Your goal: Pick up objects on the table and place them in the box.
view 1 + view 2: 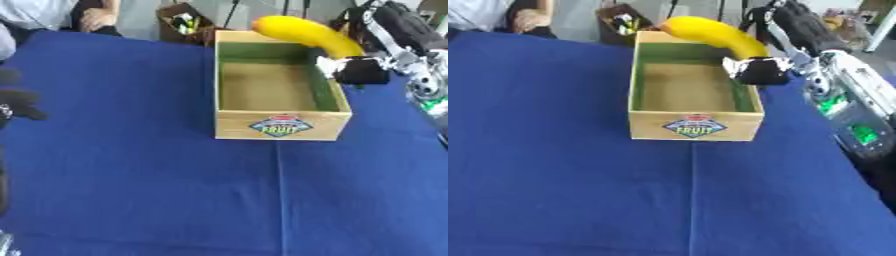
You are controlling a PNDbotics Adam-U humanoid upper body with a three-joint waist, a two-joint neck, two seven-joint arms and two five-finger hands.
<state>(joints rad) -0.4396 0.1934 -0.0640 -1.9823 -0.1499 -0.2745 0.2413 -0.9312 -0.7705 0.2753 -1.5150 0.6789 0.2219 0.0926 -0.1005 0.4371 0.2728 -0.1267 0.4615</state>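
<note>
A yellow banana (306,34) hangs over the far right corner of the wooden box (278,125), which has green inner walls and a fruit label on its front. My right hand (357,70) is curled round the banana's lower end, just above the box's right wall. The box's floor shows nothing lying in it. My left hand (17,100) shows as a dark shape at the left edge of the left eye view, high over the blue cloth; its fingers are hard to make out.
A blue cloth (157,190) covers the table. A small brown box (185,22) with bits inside stands behind the wooden box. My right arm (842,85) with its silver parts runs along the right side.
</note>
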